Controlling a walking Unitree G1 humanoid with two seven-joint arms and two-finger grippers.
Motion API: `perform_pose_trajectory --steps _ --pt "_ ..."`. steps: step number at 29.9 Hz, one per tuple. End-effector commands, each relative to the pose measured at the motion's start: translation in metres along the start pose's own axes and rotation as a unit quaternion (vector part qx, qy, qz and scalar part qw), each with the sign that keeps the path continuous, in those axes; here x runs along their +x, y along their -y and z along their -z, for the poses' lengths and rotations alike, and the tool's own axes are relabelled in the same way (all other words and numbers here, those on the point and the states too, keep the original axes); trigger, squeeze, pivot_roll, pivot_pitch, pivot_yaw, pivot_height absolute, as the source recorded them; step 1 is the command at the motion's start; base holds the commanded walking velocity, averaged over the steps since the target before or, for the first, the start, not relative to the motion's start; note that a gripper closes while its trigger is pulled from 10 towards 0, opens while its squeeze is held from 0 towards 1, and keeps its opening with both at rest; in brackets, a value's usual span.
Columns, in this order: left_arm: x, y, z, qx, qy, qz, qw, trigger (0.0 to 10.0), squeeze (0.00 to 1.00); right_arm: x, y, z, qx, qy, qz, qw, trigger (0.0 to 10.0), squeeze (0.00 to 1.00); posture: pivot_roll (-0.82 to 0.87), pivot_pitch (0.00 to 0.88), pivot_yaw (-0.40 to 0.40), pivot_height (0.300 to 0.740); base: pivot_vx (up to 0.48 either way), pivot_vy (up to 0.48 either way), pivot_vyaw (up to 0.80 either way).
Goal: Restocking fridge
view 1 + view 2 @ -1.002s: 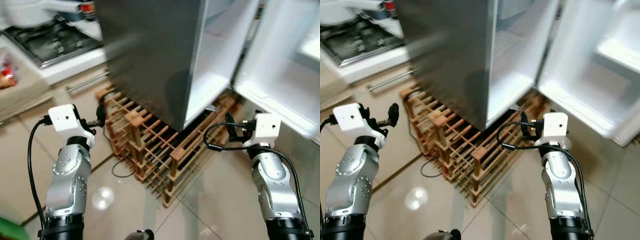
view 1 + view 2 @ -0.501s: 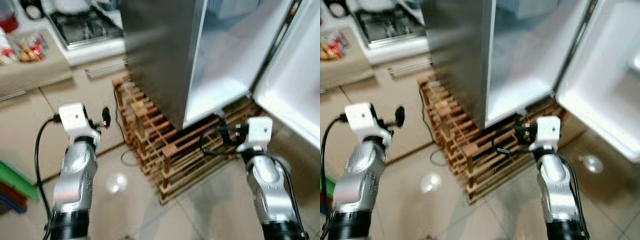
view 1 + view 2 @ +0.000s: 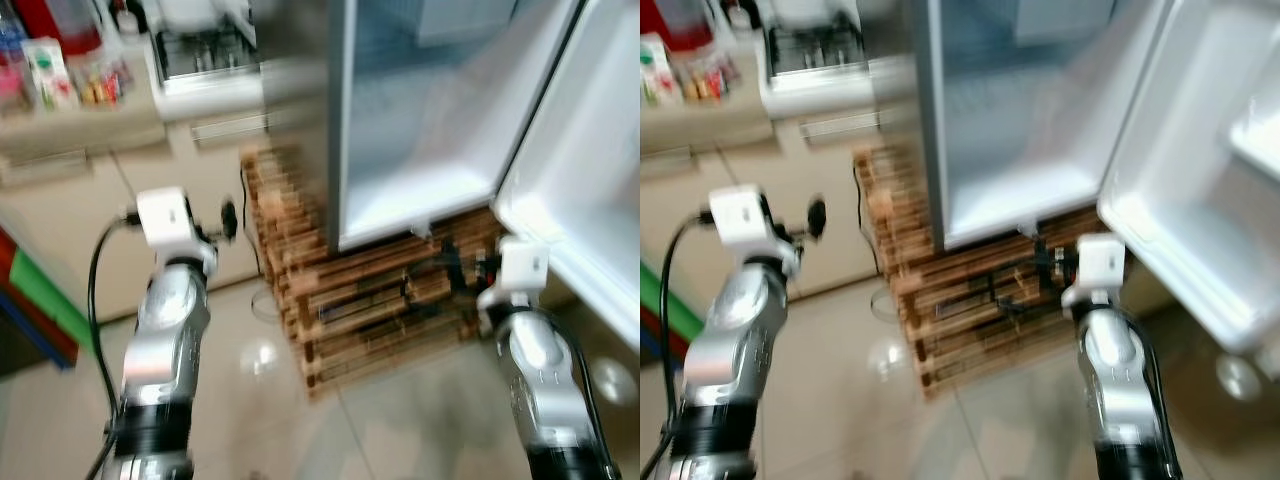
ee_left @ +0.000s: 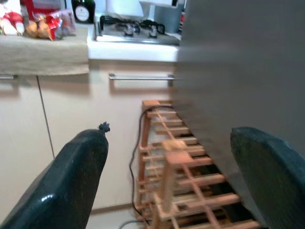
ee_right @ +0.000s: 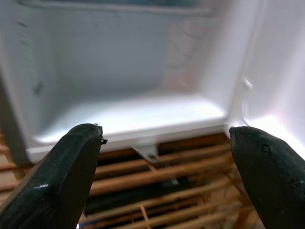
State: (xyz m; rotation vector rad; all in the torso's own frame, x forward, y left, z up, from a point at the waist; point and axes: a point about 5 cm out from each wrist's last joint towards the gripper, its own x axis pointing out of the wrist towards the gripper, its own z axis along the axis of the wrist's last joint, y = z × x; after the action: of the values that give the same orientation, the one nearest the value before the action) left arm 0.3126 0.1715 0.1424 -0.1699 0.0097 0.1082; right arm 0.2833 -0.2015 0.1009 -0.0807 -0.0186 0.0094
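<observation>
The fridge [image 3: 400,110] stands with its door [image 3: 590,170] swung wide to the robot's right. The lowest compartment looks bare: white walls, a white floor, nothing stocked on it as far as the blurred head views and the right wrist view show. The door's inner bins [image 3: 1260,130] also look unfilled, though only part of them is in view. The fridge sits on a wooden rack [image 3: 370,310] of slats, which sticks out in front and to the left of it, with a black cable trailing to the floor tiles beside it.

To the left, a worktop [image 3: 70,120] carries packets and bottles [image 3: 50,75], too blurred to name, which by my reading are the likeliest stock for the fridge. A stove [image 3: 205,50] sits next to them, nearer the fridge.

The left end effector [image 4: 167,176] is spread wide and holds nothing; it points at the cabinet front and the rack corner, well apart from the goods. The right end effector [image 5: 164,176] is likewise spread wide and holds nothing, aimed at the bare lower compartment and close above the rack.

So the task appears to be barely begun. The door is open, which is the one step that seems done. No item is in hand and none seems to be in the fridge. What is left is nearly everything: fetching goods from the worktop, carrying them over, setting them inside, and closing the door.
</observation>
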Motion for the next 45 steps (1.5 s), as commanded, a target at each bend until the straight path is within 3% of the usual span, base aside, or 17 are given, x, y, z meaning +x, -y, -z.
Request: perform_pose_trajectory --steps 1,3,6,13,14,20,27,29,31,34,35,36,37,39,40,42,45 --pt "0.003 0.003 -0.004 -0.007 0.007 -0.002 1.0 10.0 0.0 -0.001 0.007 -0.002 -0.002 0.007 0.016 1.0 10.0 0.0 -0.09 0.0 0.07 0.74 0.368 -0.304 0.0" --pt "0.005 -0.002 -0.003 0.025 0.002 -0.024 0.999 10.0 0.0 -0.001 0.007 -0.004 -0.009 0.012 0.013 1.0 10.0 0.0 -0.09 0.0 0.07 0.74 0.184 -0.152 0.0" --pt "0.009 -0.007 -0.004 0.033 -0.001 -0.041 0.999 10.0 0.0 -0.004 0.018 -0.008 -0.025 0.022 0.027 0.999 10.0 0.0 -0.1 0.0 0.064 0.74 0.0 0.0 0.0" --pt "0.009 -0.006 -0.005 0.016 0.005 -0.037 0.999 10.0 0.0 -0.013 0.036 -0.015 -0.031 0.029 0.06 0.997 10.0 0.0 -0.11 0.0 0.065 0.74 0.0 0.0 0.0" --pt "0.008 -0.004 -0.005 0.012 0.005 -0.028 1.0 10.0 0.0 -0.019 0.047 -0.018 -0.03 0.027 0.087 0.995 10.0 0.0 -0.12 0.0 0.073 0.74 0.0 0.0 0.0" --pt "0.01 0.001 -0.003 0.011 0.002 -0.013 1.0 10.0 0.0 -0.025 0.066 -0.03 -0.042 0.041 0.13 0.99 10.0 0.0 -0.14 0.0 0.096 0.74 0.0 0.0 0.0" --pt "0.014 0.009 -0.003 0.01 -0.002 0.004 1.0 10.0 0.0 -0.026 0.119 -0.03 -0.12 0.015 0.216 0.969 10.0 0.0 -0.15 0.0 0.113 0.74 0.0 0.0 0.0" --pt "0.015 0.01 -0.003 0.01 -0.001 0.006 1.0 10.0 0.0 -0.026 0.134 -0.033 -0.112 0.014 0.243 0.963 10.0 0.0 -0.14 0.0 0.114 0.74 0.0 0.0 0.0" --pt "0.015 0.009 -0.005 0.012 0.002 0.009 1.0 10.0 0.0 -0.025 0.139 -0.041 -0.11 0.027 0.247 0.962 10.0 0.0 -0.14 0.0 0.114 0.74 0.0 0.0 0.0" --pt "0.016 0.009 -0.007 0.012 0.006 0.01 1.0 10.0 0.0 -0.018 0.124 -0.055 -0.103 0.062 0.21 0.97 10.0 0.0 -0.14 0.0 0.113 0.74 0.0 0.0 0.0" --pt "0.016 0.009 -0.007 0.013 0.007 0.011 1.0 10.0 0.0 -0.012 0.107 -0.057 -0.088 0.076 0.175 0.978 10.0 0.0 -0.14 0.0 0.113 0.74 0.0 0.0 0.0" --pt "0.016 0.009 -0.007 0.013 0.007 0.011 1.0 10.0 0.0 -0.012 0.107 -0.057 -0.088 0.076 0.175 0.978 10.0 0.0 -0.14 0.0 0.113 0.74 0.0 0.0 0.0" --pt "0.016 0.01 -0.007 0.014 0.008 0.012 1.0 10.0 0.0 -0.01 0.092 -0.058 -0.071 0.085 0.151 0.982 10.0 0.0 -0.14 0.0 0.11 0.74 0.0 0.0 0.0" --pt "0.016 0.011 -0.007 0.014 0.009 0.013 1.0 10.0 0.0 -0.009 0.087 -0.058 -0.064 0.087 0.143 0.984 10.0 0.0 -0.14 0.0 0.109 0.74 0.0 0.0 0.0" --pt "0.015 0.011 -0.006 0.02 0.01 0.019 1.0 10.0 0.0 -0.007 0.056 -0.049 -0.035 0.079 0.089 0.992 10.0 0.0 -0.14 0.0 0.107 0.74 0.0 0.0 0.0" --pt "0.014 0.011 -0.005 0.022 0.01 0.021 0.999 10.0 0.0 -0.009 0.035 -0.039 -0.02 0.067 0.056 0.996 10.0 0.0 -0.14 0.0 0.106 0.74 0.0 0.0 0.6" --pt "0.014 0.011 -0.004 0.022 0.01 0.022 0.999 10.0 0.0 -0.011 0.024 -0.029 -0.012 0.051 0.042 0.998 10.0 0.0 -0.14 0.0 0.106 0.74 0.0 0.0 0.72"
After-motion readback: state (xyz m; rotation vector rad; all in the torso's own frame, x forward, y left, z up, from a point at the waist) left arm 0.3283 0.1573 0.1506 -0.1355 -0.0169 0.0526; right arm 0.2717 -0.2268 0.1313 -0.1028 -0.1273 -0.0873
